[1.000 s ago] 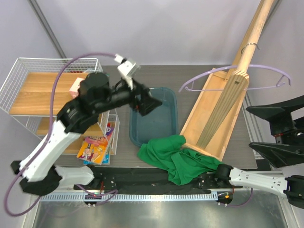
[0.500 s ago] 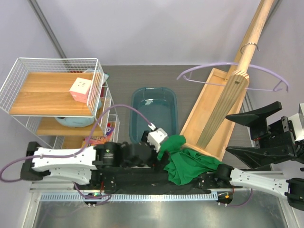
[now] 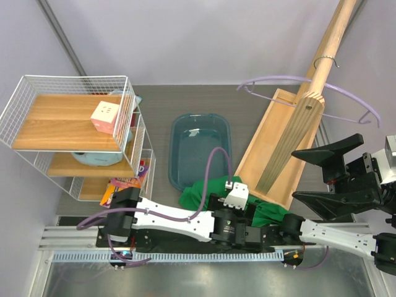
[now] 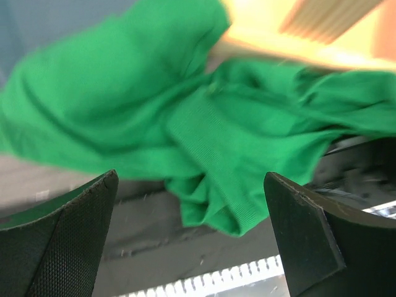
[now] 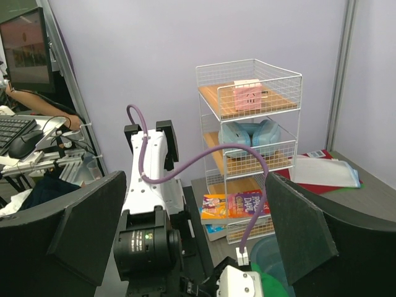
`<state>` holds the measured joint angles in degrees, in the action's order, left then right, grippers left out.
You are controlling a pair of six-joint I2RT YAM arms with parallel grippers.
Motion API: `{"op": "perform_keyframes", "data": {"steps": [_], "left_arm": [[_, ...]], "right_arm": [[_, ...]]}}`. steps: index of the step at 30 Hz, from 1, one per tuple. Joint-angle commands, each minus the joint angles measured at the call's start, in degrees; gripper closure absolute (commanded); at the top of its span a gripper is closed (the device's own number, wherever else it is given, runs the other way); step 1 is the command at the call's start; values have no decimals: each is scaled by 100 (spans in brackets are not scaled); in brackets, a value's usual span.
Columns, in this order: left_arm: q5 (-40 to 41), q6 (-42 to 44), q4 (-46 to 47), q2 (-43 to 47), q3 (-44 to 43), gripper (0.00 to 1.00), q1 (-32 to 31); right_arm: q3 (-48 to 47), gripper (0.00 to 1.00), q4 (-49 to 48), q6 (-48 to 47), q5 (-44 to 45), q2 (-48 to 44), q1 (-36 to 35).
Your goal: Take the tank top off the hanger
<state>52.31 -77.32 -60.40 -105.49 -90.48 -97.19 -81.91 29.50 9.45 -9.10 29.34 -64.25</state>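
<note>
The green tank top [image 3: 202,192] lies crumpled on the table at the front edge, against the foot of the wooden stand, and fills the left wrist view [image 4: 185,105]. The lilac hanger [image 3: 278,78] hangs bare from the slanted pole by its metal hook [image 3: 325,60]. My left arm lies low along the front edge. Its gripper [image 4: 190,179] is open just short of the fabric's near folds, with nothing between the fingers. My right gripper [image 3: 297,176] is open at the right edge, pointing left, apart from both things; it frames the left arm in its own view [image 5: 197,179].
A teal bin [image 3: 201,116] sits mid-table behind the tank top. A white wire shelf [image 3: 18,99] at the left carries a pink box [image 3: 105,116], with books [image 3: 127,184] below. The wooden stand [image 3: 278,142] and its pole [image 3: 331,43] take up the right side.
My left arm dropped from over the bin to the front edge, slid right along the tank top and opened wider. The right gripper came further into view. The hanger swayed slightly.
</note>
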Motion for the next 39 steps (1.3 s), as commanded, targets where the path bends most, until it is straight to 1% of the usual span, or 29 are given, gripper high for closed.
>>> {"op": "perform_keyframes", "data": {"steps": [1,2,4,5,6,8,10,11,12,13,14,17,18,21,22,24,25,27,29,33,34,39], "left_arm": [[-546,-1592,-1105,-77,-76,0,138],[-564,-1898,-1149,-59,-32,0,139],[-740,-2041,-921,142,309,0,139],[-792,-2329,-825,247,442,0,147],[-880,-2419,-676,327,574,0,156],[-1021,-2420,51,563,1090,0,331],[-1380,-2375,789,652,1426,0,611],[-1364,-2419,854,644,1506,0,665],[-1242,-2506,811,592,1446,0,675],[-928,-2577,663,530,1349,0,683],[-829,-2604,479,382,1218,0,692],[-670,-2613,468,126,857,0,736],[-661,-2630,477,-40,682,0,728],[-1108,-2823,503,-357,610,0,798],[-1170,-3085,381,-384,601,0,789],[-1171,-3429,-189,-402,549,0,789],[-1119,-3735,-400,-411,418,0,789],[-821,-3895,-883,-411,277,0,693],[-740,-4115,-1000,-419,241,0,657],[-986,-4134,-430,-358,723,0,736],[-986,-4107,-124,-314,829,0,762],[-890,-3888,581,-200,1278,0,877]], "right_arm": [[131,0,-304,83,23,-60,26],[149,0,-304,83,23,-78,26],[219,0,-322,92,31,-104,26],[245,0,-348,92,23,-122,26],[341,0,-418,100,14,-139,26],[430,0,-488,118,-47,-157,26],[491,0,-533,136,-56,-148,26],[492,0,-524,144,-56,-139,26],[483,0,-533,162,-65,-139,26],[474,1,-524,171,-65,-148,26],[465,0,-533,171,-74,-157,26],[456,0,-541,162,-100,-175,26],[465,0,-541,171,-92,-175,26],[457,0,-533,153,-57,-157,26],[448,0,-524,162,-56,-140,26],[413,0,-472,162,-74,-139,26],[421,0,-471,162,-83,-157,26],[465,0,-480,171,-65,-236,35],[544,0,-524,180,-39,-271,26],[597,0,-568,206,-48,-324,26],[615,0,-576,215,-39,-324,26],[624,0,-594,232,-48,-298,18]]}}
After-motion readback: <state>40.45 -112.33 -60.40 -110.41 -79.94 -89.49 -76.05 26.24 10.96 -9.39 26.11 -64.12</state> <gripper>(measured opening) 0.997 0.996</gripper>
